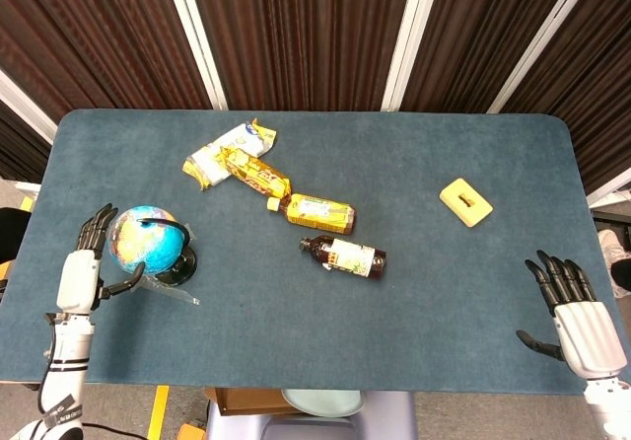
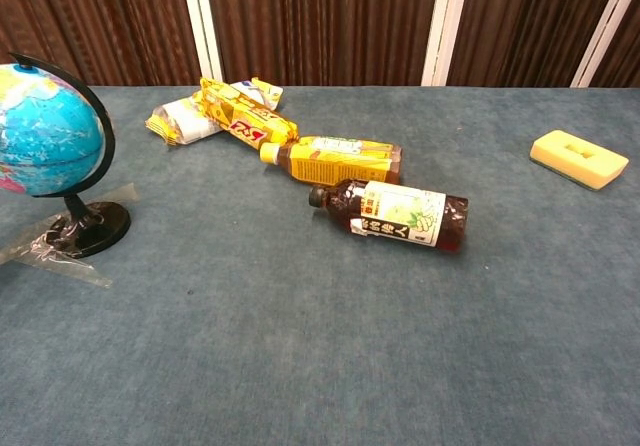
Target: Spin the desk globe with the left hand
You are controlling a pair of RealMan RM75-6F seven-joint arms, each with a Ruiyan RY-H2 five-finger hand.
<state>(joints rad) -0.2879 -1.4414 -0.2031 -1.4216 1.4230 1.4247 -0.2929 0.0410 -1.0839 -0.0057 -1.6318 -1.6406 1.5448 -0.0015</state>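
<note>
Left hand (image 1: 81,267) cups blue desk globe (image 1: 144,242) on black stand; right hand (image 1: 577,317) spread, blue felt tabletop (image 1: 414,292).

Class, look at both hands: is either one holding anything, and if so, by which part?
Nothing is clearly held. The left hand is spread against the globe, thumb near its lower side; a grip cannot be told. The right hand is open and empty.

no print is sharp enough to read (the bottle labels (image 2: 400,213) blur).
</note>
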